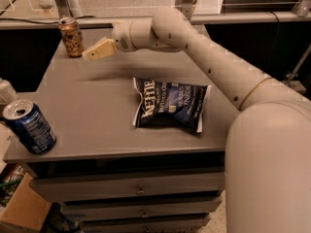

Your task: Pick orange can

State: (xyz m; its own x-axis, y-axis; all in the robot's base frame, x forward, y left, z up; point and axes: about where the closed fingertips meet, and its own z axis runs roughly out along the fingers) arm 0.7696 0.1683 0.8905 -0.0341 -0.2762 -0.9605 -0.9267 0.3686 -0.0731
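Camera view | judged step: approach | orange can (71, 37) upright, far-left corner of worktop (97, 108) | tool (93, 53) just beside it, apart; could not tell its spread | next likely needed short advance, then grasp.

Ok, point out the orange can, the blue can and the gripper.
orange can (72, 40): camera view, middle of its speckled side.
blue can (33, 132): camera view, middle of its printed side.
gripper (88, 55): camera view, its tip, just right of the orange can.
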